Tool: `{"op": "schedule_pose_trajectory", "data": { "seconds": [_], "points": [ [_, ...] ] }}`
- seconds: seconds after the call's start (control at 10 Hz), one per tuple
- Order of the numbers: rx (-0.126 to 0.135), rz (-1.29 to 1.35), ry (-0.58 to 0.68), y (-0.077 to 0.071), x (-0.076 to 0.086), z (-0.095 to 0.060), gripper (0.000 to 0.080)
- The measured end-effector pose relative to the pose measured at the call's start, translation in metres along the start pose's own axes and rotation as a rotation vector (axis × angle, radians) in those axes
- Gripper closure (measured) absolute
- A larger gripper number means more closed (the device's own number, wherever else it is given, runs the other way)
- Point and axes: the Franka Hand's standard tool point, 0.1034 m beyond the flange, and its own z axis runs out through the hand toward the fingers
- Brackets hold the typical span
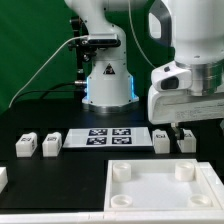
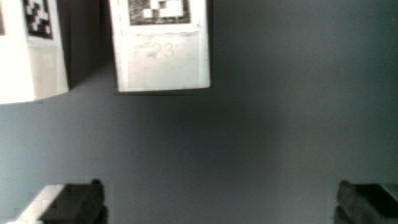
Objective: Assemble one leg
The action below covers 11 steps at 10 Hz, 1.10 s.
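Note:
Several white legs with black-and-white tags stand on the black table. Two are at the exterior view's left (image 1: 24, 146) (image 1: 50, 143). Two more are right of the marker board: one (image 1: 162, 140) stands free, the other (image 1: 187, 142) is partly hidden under my gripper (image 1: 180, 131). In the wrist view one leg (image 2: 164, 45) and the edge of another (image 2: 31, 50) lie ahead of my gripper (image 2: 221, 205). The dark fingertips (image 2: 71, 203) are wide apart with only bare table between them. The gripper is open and empty, apart from both legs.
The marker board (image 1: 97, 137) lies flat in the middle of the table. The large flat white slab with round corner sockets (image 1: 150, 192) fills the front right. A white piece (image 1: 2, 178) shows at the left edge. The robot base (image 1: 108, 80) stands behind.

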Motion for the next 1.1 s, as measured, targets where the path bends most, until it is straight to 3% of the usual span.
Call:
{"op": "schedule_pose_trajectory", "data": {
  "seconds": [0.4,0.6,0.7,0.8,1.0,1.1],
  "points": [
    [-0.001,-0.004,-0.001,0.0,-0.001,0.0,0.0151],
    [0.001,0.033,-0.058,0.009,-0.006,0.009,0.0151],
    [-0.01,0.033,-0.107,0.011,-0.009,0.006,0.0151],
    [-0.023,0.026,-0.237,0.014,-0.014,-0.002,0.0151],
    [-0.03,0.031,-0.379,0.013,-0.014,0.001,0.0151],
    [-0.044,0.027,-0.494,0.012,-0.025,0.001,0.0151]
  ]
}}
